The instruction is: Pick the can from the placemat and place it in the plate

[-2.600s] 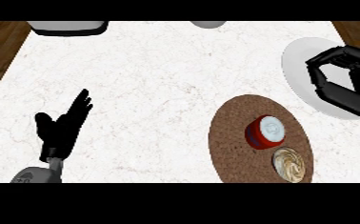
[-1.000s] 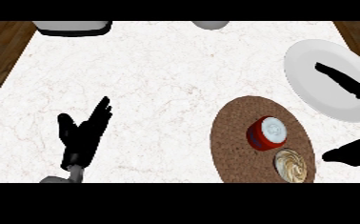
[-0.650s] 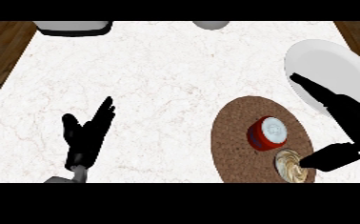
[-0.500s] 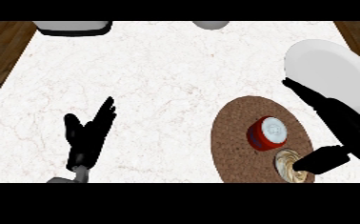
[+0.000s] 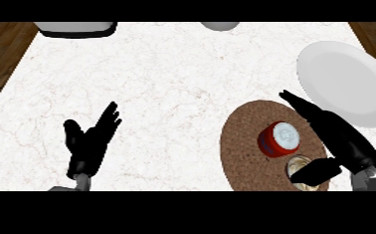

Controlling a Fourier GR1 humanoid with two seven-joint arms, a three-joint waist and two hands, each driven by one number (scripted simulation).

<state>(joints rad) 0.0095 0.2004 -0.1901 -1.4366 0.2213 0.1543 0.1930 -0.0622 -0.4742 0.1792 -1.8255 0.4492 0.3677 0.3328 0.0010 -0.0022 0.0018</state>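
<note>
Standing upright near the middle of the one round brown placemat [image 5: 249, 143], the single red can [image 5: 277, 138] shows its white end. One white plate [image 5: 341, 81] sits just beyond the placemat, cut off by the right edge. A second, tan object [image 5: 300, 167] on the placemat, nearer than the can, is half hidden by the right hand's thumb. The right hand [image 5: 337, 138] spreads open over the placemat's right side, fingers straight, beside the can. Well left of the placemat, the left hand [image 5: 88, 141] rests open, fingers up.
</note>
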